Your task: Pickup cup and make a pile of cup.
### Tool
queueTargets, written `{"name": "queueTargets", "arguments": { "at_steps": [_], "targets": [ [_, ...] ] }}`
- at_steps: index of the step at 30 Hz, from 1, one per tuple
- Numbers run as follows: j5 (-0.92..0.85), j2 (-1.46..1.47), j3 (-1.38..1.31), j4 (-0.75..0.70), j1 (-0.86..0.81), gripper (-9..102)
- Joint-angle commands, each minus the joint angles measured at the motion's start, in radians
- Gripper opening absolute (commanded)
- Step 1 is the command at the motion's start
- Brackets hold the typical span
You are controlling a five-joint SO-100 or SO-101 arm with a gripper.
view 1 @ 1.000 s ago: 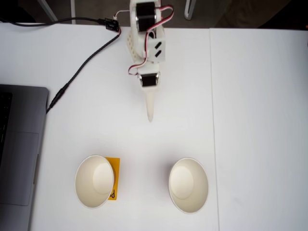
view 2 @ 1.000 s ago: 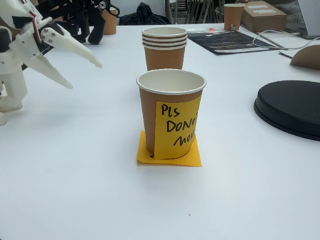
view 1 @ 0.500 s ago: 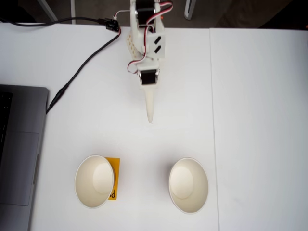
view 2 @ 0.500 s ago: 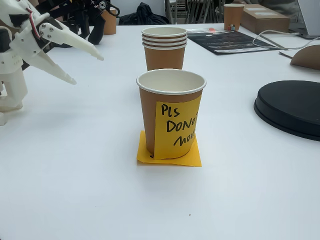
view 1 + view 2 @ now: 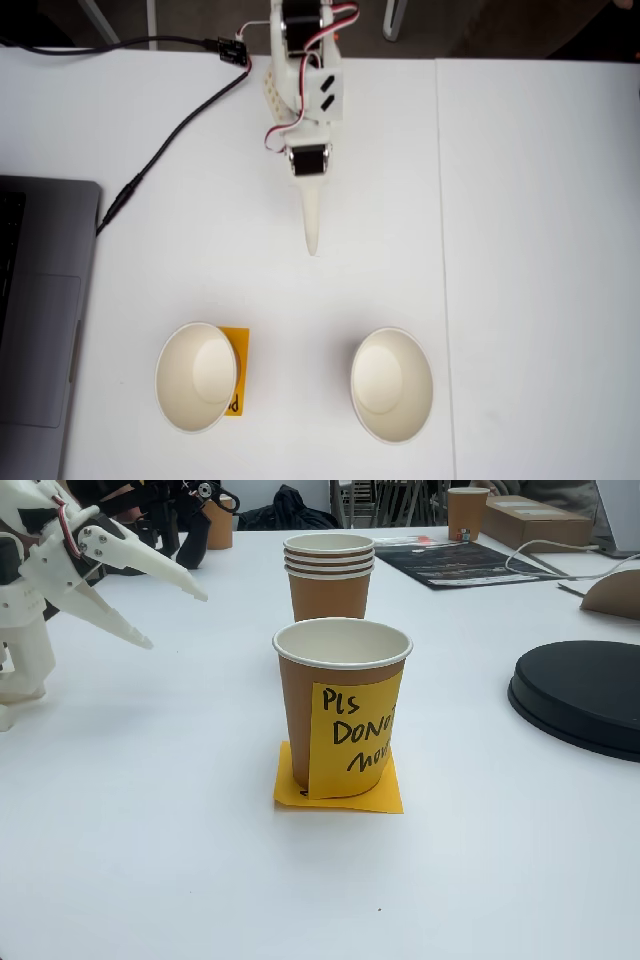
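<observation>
The cup (image 5: 340, 705) stands mid-table, brown outside, cream inside, with a yellow handwritten note stuck on its wall. From above it is the left cup (image 5: 195, 377). A flat orange note (image 5: 340, 792) lies under it. Behind it is a pile of nested cups (image 5: 329, 575) with three rims showing; from above it reads as the single right-hand cup (image 5: 391, 385). My white gripper (image 5: 178, 620) hangs open at the left, above the table and apart from both cups. In the top-down fixed view, the gripper (image 5: 312, 245) points toward the gap between them.
A laptop (image 5: 40, 320) lies at the left edge and a black cable (image 5: 170, 130) runs to the arm's base. A black round disc (image 5: 585, 695) sits to the right. A dark mat (image 5: 465, 562), a box (image 5: 525, 510) and another cup (image 5: 467, 510) are at the far end.
The gripper rose and shifted slightly toward the cups between one second and half a second ago, staying open. Since then nothing has moved. The cups are where they were.
</observation>
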State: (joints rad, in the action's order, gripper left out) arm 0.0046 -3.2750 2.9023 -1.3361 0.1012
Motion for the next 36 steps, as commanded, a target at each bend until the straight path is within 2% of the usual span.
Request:
{"name": "queueTargets", "arguments": {
  "at_steps": [1, 36],
  "targets": [
    [0.009, -0.006, -0.009, 0.008, 0.011, 30],
    [0.011, -0.009, -0.006, 0.008, 0.014, 31]
  ]
}}
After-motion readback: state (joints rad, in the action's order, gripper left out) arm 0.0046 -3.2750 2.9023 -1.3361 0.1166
